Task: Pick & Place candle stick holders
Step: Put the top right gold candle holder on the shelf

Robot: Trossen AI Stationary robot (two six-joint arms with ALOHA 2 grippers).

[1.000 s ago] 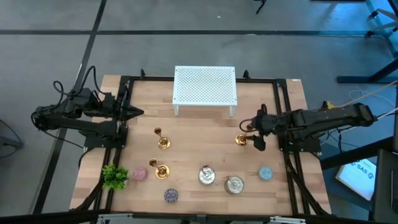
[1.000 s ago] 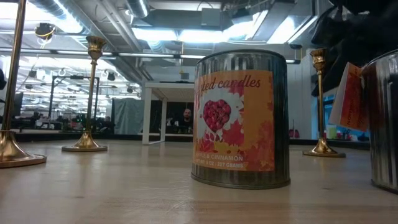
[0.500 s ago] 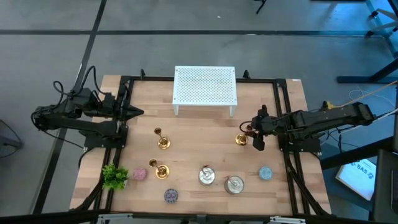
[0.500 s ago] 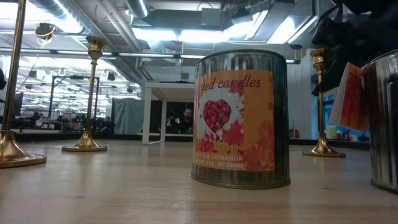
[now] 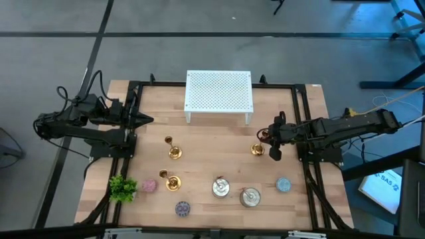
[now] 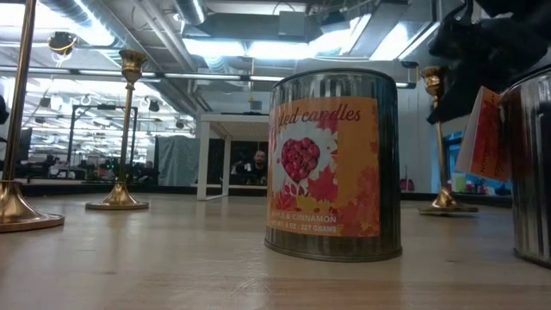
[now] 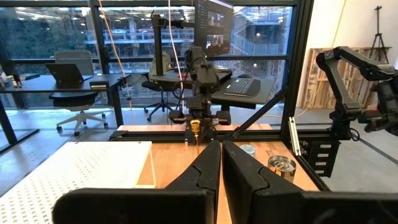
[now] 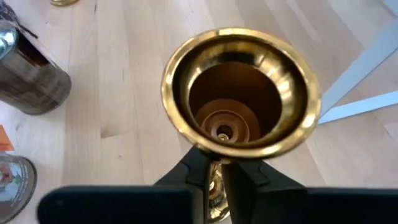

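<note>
Tilting now, and its base just off the wood in the low view: the right-hand candle stick holder (image 6: 441, 142) stood square a second ago, and the right gripper (image 5: 273, 144) has since closed onto its stem. The wrist camera looks straight down into the brass cup (image 8: 241, 93) with both fingers (image 8: 200, 168) pinching the stem just beneath. Long axis tilted off vertical as the lift starts. From overhead the white perforated rack (image 5: 219, 93) lies at about ten o'clock from this gripper, a likely drop spot. Two more holders (image 5: 172, 148) (image 5: 169, 179) wait nearer the left gripper (image 5: 145, 120), parked at the table's nine o'clock edge, fingers pressed together.
</note>
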